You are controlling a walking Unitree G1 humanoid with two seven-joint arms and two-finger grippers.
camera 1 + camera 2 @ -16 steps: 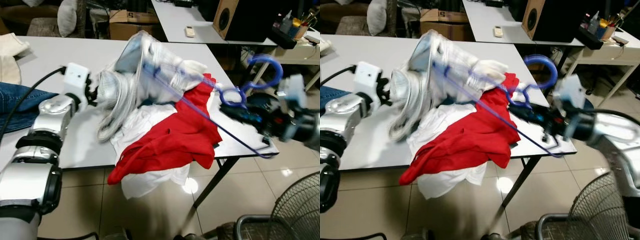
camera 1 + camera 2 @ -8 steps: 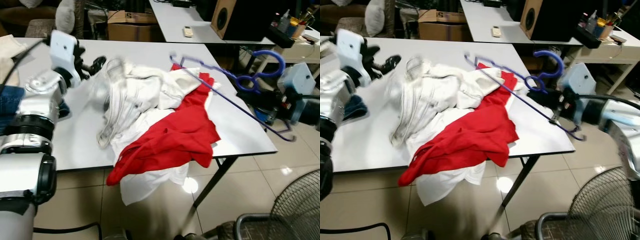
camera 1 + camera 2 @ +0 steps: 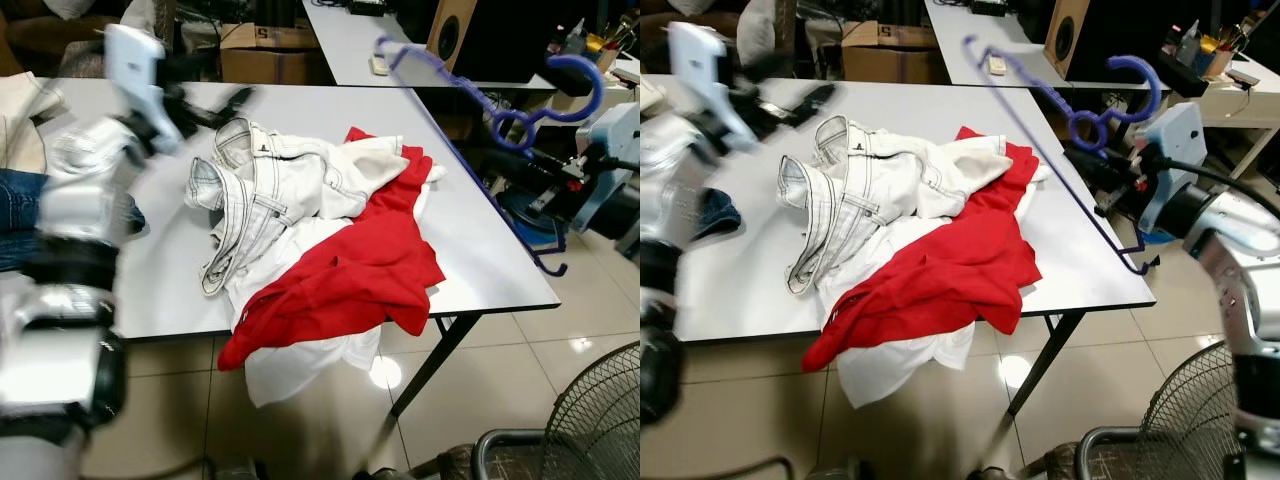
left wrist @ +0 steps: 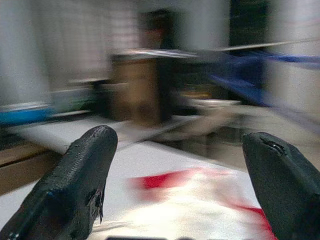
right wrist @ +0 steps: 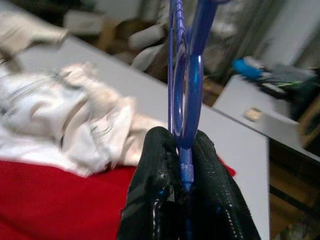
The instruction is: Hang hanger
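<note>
— What has been moved? 
— Lifted clear of the surface [image 3: 300, 110], the hanger [image 3: 1060, 130] is held beyond its right edge, clamped in the right pincer [image 5: 186, 170]; the left pincer [image 4: 180, 180] is spread apart. 
— What could be snagged? 
— The clothes [image 3: 330, 250], if the hanger is swung low.

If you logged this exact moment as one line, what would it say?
right gripper: shut on blue hanger, lifted beside table | left gripper: open, raised | white jeans, red shirt: on table

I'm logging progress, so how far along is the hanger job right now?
Done: the blue hanger is off the table, bare, clamped in the right gripper. In hand: it's raised beside the table edge; the left gripper hovers open. Left: hanging it; white jeans and red shirt lie heaped.
</note>
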